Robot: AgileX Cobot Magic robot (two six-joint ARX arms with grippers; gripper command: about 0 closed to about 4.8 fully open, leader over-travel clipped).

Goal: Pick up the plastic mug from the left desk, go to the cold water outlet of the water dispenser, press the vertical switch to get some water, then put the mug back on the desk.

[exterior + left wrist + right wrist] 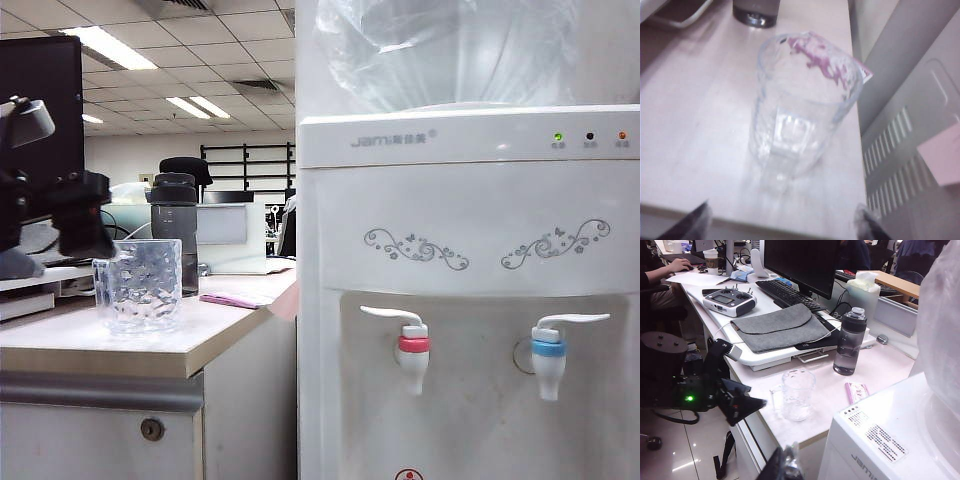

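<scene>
Exterior view: we see the clear, dimpled mug point(139, 283) upright on the pale wood-look bench point(120, 345), near its front edge. The left claw point(70, 215), dark and blurred, hangs just beside the mug, not gripping it. A smoky-grey bottle point(175, 228) stands behind. The white boxy dispenser point(470, 300) carries a blue-collared tap point(548, 362) with a thin curved lever point(570, 321).

Left wrist view: we see the mug point(802, 120), handle toward the camera, between two dark fingertips point(692, 220) spread wide, touching nothing.

Right wrist view: we see the mug point(797, 394) on the bench point(880, 365), the left claw point(742, 402) close beside it. Only a dark tip of the right claw point(785, 465) shows; it is shut, holding nothing.
</scene>
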